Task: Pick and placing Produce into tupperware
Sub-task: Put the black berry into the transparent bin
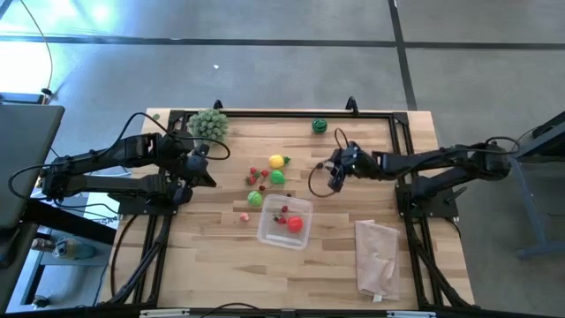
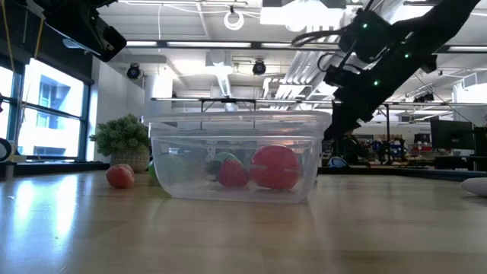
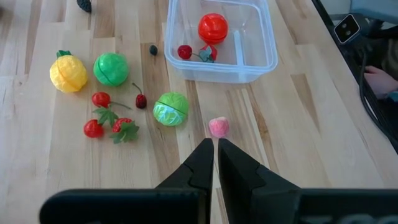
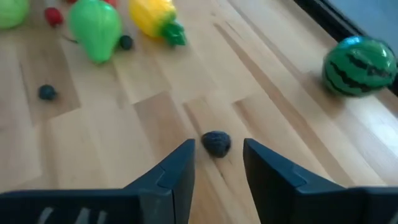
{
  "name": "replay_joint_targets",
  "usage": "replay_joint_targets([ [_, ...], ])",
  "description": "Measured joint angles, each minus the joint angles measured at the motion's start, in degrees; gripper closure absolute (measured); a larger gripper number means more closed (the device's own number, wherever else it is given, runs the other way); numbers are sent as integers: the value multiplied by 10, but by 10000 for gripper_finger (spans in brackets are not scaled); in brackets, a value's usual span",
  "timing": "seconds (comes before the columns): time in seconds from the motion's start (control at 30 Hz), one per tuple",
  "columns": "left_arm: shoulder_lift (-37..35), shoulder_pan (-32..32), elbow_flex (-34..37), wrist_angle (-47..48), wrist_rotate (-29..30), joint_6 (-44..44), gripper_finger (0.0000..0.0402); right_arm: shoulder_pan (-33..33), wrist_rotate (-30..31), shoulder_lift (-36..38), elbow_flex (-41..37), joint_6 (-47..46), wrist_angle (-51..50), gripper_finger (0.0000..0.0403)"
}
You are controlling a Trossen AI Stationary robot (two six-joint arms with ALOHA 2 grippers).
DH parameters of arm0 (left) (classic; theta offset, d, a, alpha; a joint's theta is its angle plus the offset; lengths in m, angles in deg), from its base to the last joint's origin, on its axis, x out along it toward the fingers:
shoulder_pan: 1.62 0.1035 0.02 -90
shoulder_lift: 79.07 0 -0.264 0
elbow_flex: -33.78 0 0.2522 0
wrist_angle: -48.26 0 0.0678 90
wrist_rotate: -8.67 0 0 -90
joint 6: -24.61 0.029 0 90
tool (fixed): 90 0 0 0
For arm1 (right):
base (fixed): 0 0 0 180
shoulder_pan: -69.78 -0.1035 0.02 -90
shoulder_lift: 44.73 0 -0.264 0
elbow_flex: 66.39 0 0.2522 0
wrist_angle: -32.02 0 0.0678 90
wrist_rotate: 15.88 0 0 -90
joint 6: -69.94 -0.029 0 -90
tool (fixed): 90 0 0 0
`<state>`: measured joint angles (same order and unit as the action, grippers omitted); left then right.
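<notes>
Left hand: on the worktop's left side, near the bushy ball; fingers pressed together, holding nothing.
Loose produce: clustered at centre, between the two hands, just beyond the container.
Container: centre front; clear, already holds a red tomato and smaller red pieces.
Small dark berry: lies directly ahead of the right hand, in line with the gap between its fingers; roundish, no evident long axis.
Right hand: right of centre, fingers narrowly parted, empty.
Nearer arm: right, by judgement; the berry lies a little beyond and below its fingertips.
Watermelon ball: far edge, well apart from the container.
</notes>
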<state>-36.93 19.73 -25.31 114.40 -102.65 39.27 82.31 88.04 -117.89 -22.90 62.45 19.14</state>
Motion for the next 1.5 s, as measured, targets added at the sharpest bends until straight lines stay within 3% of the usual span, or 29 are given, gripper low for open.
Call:
replay_joint_targets([
  [0.2,0,0,0,0,0,0,387,54,-52,-19,1,26,11,244],
  [0.57,0,0,0,0,0,0,387,63,-86,-101,1,109,91,188],
  [1.13,0,0,0,0,0,0,387,71,-100,-219,42,148,111,185],
  [1.5,0,0,0,0,0,0,387,85,-116,-230,56,145,77,185],
])
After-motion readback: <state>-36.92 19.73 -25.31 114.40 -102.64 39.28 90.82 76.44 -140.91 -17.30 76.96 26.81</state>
